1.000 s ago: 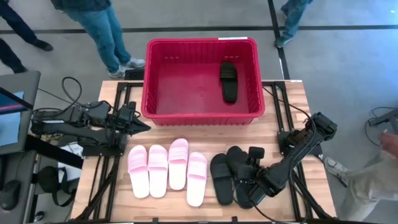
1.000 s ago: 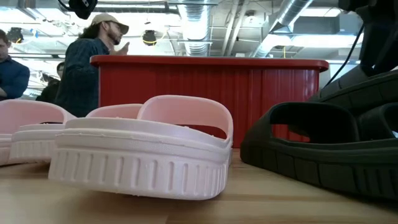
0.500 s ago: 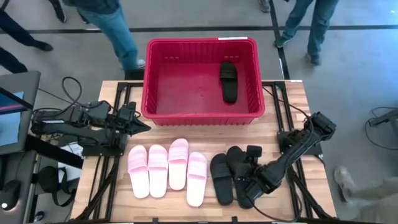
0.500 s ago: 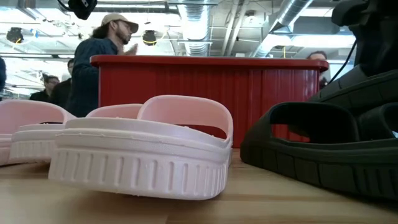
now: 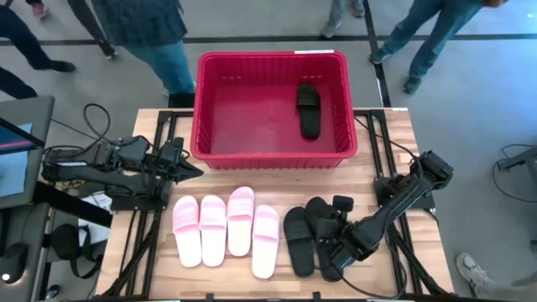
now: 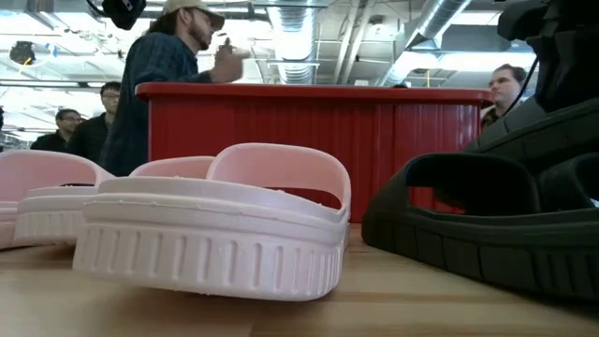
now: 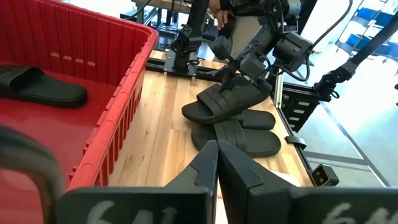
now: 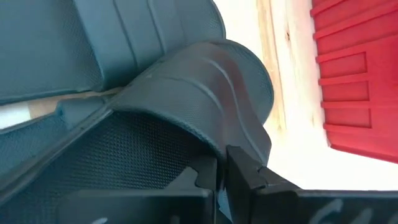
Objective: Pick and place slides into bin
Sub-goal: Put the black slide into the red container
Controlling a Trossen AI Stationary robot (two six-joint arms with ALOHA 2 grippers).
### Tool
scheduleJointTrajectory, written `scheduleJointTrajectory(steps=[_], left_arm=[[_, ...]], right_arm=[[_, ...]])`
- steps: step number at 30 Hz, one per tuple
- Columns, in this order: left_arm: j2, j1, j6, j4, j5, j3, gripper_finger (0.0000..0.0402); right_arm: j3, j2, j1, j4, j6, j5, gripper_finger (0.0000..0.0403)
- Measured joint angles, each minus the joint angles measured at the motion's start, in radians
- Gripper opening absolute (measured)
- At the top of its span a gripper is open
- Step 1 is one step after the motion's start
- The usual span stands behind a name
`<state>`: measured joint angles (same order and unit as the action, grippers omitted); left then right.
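One black slide lying in the right part of the red bin. Three more black slides near right on the table, right gripper clamped shut on one strap. Four pink slides alongside, left of them. Left gripper shut, empty, beside the bin's left corner.

A pale wooden table carries the red bin at twelve o'clock, its far end overhanging the edge. At seven o'clock four pink slides lie side by side, toes toward the bin. At five o'clock three black slides lie overlapping one another, just beside the pink row. Black frame rails show at both table sides.
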<state>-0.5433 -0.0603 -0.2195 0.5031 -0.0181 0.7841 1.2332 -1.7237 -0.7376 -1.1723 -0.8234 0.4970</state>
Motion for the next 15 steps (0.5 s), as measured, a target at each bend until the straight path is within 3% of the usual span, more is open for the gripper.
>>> scheduleJointTrajectory(steps=[15], left_arm=[[0.0,0.0,0.011,0.003,0.004,0.0,0.0]], right_arm=[[0.094,0.003,-0.002,-0.102,-0.068,-0.002,0.0002]])
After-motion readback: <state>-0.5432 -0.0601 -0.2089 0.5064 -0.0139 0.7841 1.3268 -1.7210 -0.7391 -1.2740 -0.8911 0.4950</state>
